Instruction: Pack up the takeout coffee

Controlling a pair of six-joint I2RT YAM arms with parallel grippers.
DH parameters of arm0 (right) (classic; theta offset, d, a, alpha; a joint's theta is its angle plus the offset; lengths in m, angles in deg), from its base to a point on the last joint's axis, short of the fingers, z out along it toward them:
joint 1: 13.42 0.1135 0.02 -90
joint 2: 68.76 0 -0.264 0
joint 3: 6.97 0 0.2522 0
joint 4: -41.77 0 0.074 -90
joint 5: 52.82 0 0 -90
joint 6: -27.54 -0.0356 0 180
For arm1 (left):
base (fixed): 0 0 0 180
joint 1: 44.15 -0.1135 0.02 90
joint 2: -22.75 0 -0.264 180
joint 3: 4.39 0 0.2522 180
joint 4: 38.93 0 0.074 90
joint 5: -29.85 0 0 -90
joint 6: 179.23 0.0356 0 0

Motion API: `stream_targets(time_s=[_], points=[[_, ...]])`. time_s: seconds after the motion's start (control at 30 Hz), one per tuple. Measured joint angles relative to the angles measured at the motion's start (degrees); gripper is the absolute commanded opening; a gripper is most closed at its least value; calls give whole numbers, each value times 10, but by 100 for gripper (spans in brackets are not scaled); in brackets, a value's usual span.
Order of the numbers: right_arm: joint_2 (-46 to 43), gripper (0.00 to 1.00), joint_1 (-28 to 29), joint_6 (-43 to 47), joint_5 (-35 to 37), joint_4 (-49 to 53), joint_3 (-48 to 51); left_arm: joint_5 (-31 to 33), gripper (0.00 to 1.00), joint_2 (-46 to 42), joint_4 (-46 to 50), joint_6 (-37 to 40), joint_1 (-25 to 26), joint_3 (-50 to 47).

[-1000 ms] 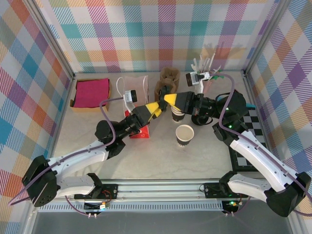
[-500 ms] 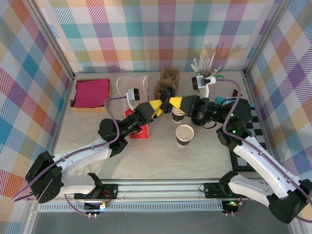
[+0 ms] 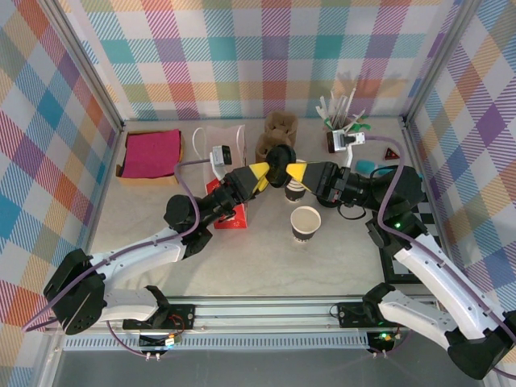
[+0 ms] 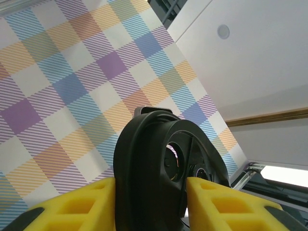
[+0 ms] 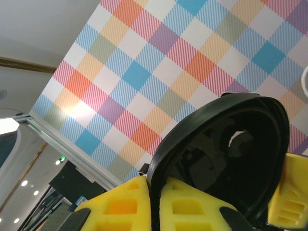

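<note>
A round black lid [image 3: 280, 158] hangs on edge in the air between both grippers. My left gripper [image 3: 266, 176] is part open around it, a yellow pad at each face of the lid [image 4: 154, 163]. My right gripper [image 3: 292, 171] pinches the lid's rim [image 5: 159, 187] between its pads. Below them, a white paper cup with a dark band [image 3: 294, 192] stands partly hidden, its top covered by the right gripper. A second such cup [image 3: 305, 223] stands open, without a lid, nearer the front. I cannot tell which is the takeout coffee.
A red box [image 3: 230, 216] lies under the left arm. At the back are a pink cloth in a tray [image 3: 151, 153], a white bag [image 3: 218, 137], a brown carrier [image 3: 279, 129] and a holder of straws [image 3: 343, 113]. A checkered board [image 3: 415, 222] lies at the right.
The left gripper's jaws have partly closed around the lid that the right gripper holds. The right gripper and its wrist have drawn back a little to the right.
</note>
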Motion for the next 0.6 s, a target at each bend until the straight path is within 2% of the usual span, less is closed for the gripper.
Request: stream_targets(time_s=[0.4, 0.6], points=[[-17, 15, -3, 32, 32, 69, 0, 15, 32, 5, 0, -3, -3, 0], [-21, 25, -4, 44, 47, 106, 0, 19, 31, 6, -1, -3, -5, 0]])
